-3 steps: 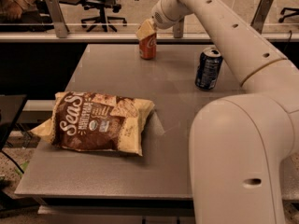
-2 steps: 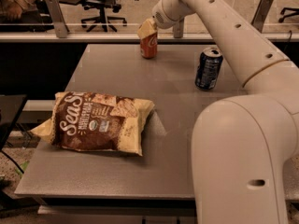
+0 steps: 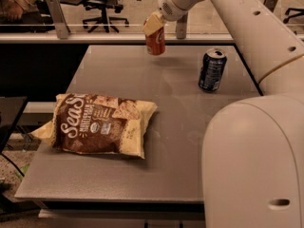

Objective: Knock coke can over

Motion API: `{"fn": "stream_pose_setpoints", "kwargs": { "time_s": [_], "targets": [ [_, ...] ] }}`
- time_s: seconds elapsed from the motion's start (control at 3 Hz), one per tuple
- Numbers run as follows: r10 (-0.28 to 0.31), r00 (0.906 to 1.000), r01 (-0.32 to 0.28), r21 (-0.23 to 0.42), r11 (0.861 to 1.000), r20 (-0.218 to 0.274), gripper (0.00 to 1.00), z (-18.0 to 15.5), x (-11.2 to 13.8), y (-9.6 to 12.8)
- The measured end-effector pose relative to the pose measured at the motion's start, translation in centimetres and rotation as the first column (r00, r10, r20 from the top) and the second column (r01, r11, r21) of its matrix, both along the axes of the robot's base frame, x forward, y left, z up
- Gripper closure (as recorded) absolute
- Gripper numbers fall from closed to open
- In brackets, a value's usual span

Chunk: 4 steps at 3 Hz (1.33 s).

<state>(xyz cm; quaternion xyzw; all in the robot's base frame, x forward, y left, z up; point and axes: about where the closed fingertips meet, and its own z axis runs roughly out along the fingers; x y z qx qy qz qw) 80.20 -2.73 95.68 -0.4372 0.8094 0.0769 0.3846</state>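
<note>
The coke can (image 3: pixel 156 43), red-orange with white lettering, hangs from my gripper just above the far edge of the grey table (image 3: pixel 142 80), leaning slightly. My gripper (image 3: pixel 153 23) comes down from the upper right and sits over the can's top, covering its lid and touching it. The white arm (image 3: pixel 247 27) runs from the gripper down the right side of the view.
A dark blue soda can (image 3: pixel 212 70) stands upright on the table's right side, close to the arm. A brown and cream chip bag (image 3: pixel 97 125) lies flat at the front left. Office chairs (image 3: pixel 102 8) and a rail stand behind the table.
The gripper and the coke can have shifted together a little to the right and up, off the table. The blue can and the chip bag have not moved.
</note>
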Motion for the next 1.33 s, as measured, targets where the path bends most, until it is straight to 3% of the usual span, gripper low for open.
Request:
{"fn": "stream_pose_setpoints", "kwargs": {
  "time_s": [0.33, 0.67, 1.0, 1.33],
  "targets": [
    [0.069, 0.9972, -0.071, -0.078, 0.994, -0.028, 1.0, 1.2, -2.1, 0.2],
    [0.154, 0.983, -0.171, -0.2, 0.965, -0.101, 1.0, 1.4, -4.9, 0.5],
    [0.2, 0.9682, -0.235, -0.272, 0.933, -0.151, 1.0, 1.3, -6.2, 0.5],
    [0.226, 0.9523, -0.288, -0.355, 0.89, -0.205, 1.0, 0.6, -6.9, 0.6]
  ]
}}
